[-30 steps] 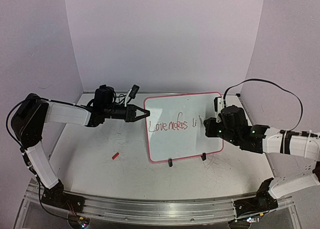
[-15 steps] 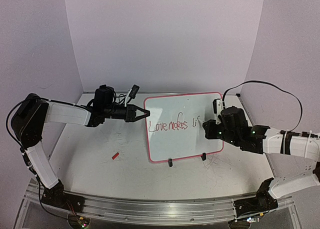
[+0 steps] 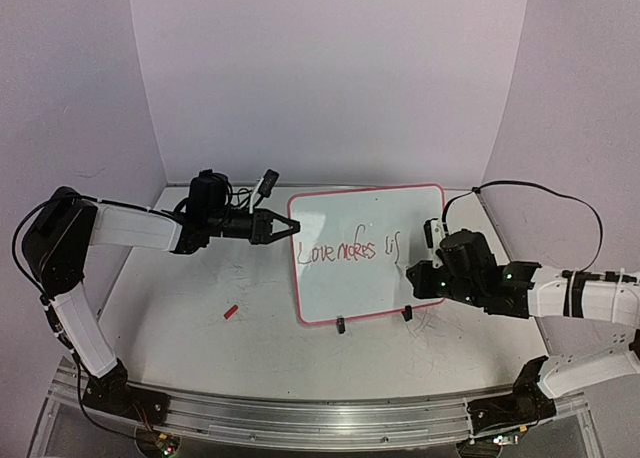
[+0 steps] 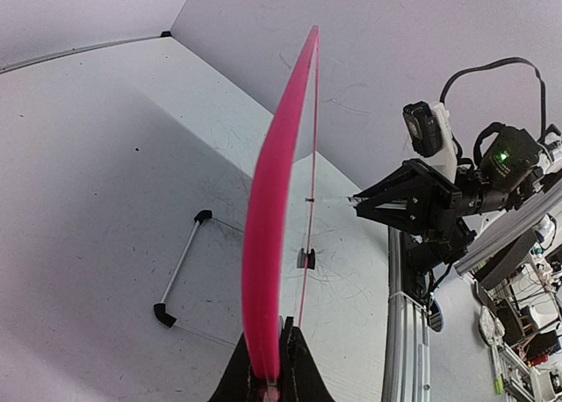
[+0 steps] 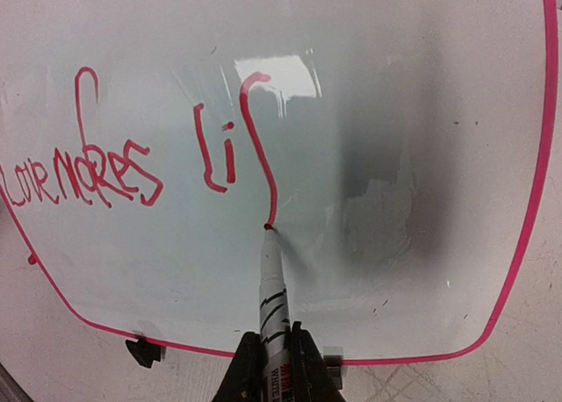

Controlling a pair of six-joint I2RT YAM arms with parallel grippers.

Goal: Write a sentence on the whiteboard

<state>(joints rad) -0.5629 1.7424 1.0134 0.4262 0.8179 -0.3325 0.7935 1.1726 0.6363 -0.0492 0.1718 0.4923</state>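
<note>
- The whiteboard (image 3: 368, 253) stands on its black feet (image 3: 340, 325) on the bench (image 3: 200, 338), right of centre in the top view. Its writing face is towards the camera.
- The left claw (image 3: 283, 227) reaches in from the left of the top view. It is clamped on the pink-red rim at the board's upper left edge. In the left wrist view both fingers (image 4: 290, 367) press against the rim at the bottom centre of the frame.
- The right claw (image 5: 274, 367) is closed narrow around the barrel of a marker (image 5: 270, 288). The marker points up the frame in the right wrist view.
- The marker tip touches the board face at the lower end of a long red stroke.
- The sentence (image 3: 350, 249) runs as one red line across the middle of the board. It reads roughly "Love makes li", followed by the long hooked stroke.
- The board area to the right of the stroke carries no writing.
- A small red piece (image 3: 231, 312) lies on the bench in the lower left of the top view, well apart from the board.
</note>
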